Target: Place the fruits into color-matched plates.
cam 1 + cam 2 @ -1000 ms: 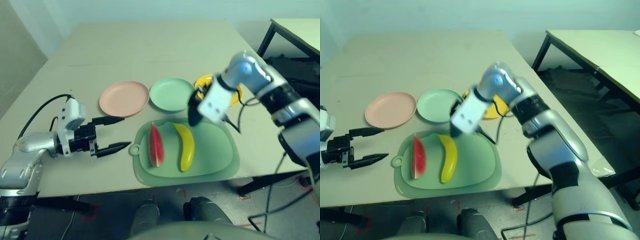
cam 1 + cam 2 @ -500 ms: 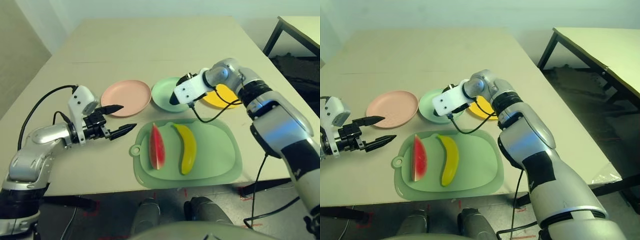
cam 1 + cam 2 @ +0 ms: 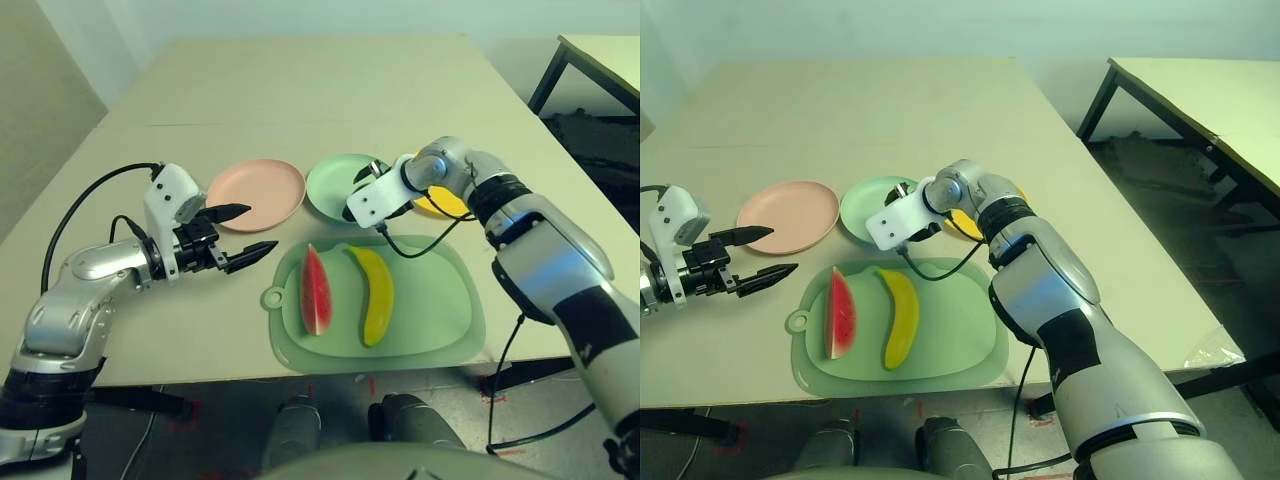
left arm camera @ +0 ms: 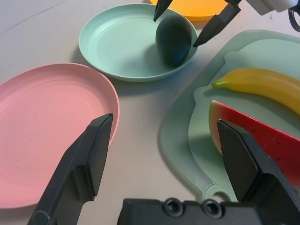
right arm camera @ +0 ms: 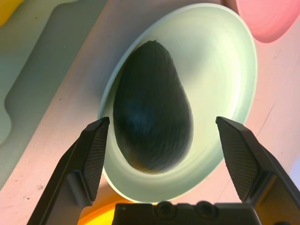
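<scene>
Claw fingers on our right arm [image 5: 240, 152] now stand spread around the avocado [image 5: 152, 112], which sits in the mint green plate [image 5: 220, 79]; we've moved inward from over the yellow plate [image 3: 442, 203] a second ago. That looks like the green match made. Our left claw [image 3: 262, 232] gapes empty near the pink plate [image 3: 257, 195]. Watermelon wedge [image 3: 315, 290] and banana [image 3: 375, 295] both remain on the cutting mat [image 3: 430, 300], so pink and yellow are left.
</scene>
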{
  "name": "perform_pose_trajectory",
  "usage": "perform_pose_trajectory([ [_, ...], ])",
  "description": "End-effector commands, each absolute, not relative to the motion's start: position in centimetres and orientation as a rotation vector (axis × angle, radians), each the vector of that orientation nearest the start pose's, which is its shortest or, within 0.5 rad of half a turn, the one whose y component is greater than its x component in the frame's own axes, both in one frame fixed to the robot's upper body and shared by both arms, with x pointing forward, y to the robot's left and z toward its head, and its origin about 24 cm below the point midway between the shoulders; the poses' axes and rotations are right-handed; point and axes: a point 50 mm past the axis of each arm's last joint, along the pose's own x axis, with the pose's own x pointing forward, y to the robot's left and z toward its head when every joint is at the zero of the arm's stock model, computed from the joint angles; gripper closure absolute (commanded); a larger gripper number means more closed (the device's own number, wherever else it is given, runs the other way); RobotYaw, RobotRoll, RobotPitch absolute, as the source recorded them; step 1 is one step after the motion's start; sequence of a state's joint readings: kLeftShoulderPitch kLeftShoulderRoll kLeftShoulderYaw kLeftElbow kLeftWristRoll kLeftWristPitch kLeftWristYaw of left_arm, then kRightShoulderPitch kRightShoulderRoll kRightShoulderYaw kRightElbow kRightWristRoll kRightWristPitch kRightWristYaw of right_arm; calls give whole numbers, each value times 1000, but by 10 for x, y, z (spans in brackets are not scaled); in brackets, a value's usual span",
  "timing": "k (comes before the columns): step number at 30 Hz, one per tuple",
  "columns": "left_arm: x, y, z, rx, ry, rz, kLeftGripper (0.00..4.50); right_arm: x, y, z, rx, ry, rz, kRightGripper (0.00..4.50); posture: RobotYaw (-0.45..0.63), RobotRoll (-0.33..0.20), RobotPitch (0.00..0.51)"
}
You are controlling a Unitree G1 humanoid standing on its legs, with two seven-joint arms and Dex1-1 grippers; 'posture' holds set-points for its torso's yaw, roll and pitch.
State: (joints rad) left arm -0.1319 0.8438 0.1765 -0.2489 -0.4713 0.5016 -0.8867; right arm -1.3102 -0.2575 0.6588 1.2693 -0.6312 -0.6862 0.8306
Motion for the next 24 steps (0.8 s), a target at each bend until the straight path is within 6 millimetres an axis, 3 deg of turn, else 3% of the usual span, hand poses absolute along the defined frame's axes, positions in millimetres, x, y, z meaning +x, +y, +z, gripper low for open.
perform_pose_trajectory([
  [1, 250, 246, 153, 334, 223, -830, 0, 383, -63, 159, -1671, -14, 1371, 17, 77, 0, 53],
  [6, 248, 250, 151, 355, 225, -890, 0, 384, -67, 186, -1705, -78, 1376, 17, 69, 0, 49],
  [12, 238, 254, 155, 347, 233, -1050, 0, 370, -89, 214, -1932, -150, 1554, 17, 45, 0, 46],
  [17, 229, 255, 157, 355, 237, -1181, 0, 345, -101, 203, -2006, -218, 1796, 17, 33, 0, 45],
  [24, 226, 256, 157, 369, 220, -1257, 0, 303, -88, 188, -1925, -307, 2013, 17, 33, 0, 43],
])
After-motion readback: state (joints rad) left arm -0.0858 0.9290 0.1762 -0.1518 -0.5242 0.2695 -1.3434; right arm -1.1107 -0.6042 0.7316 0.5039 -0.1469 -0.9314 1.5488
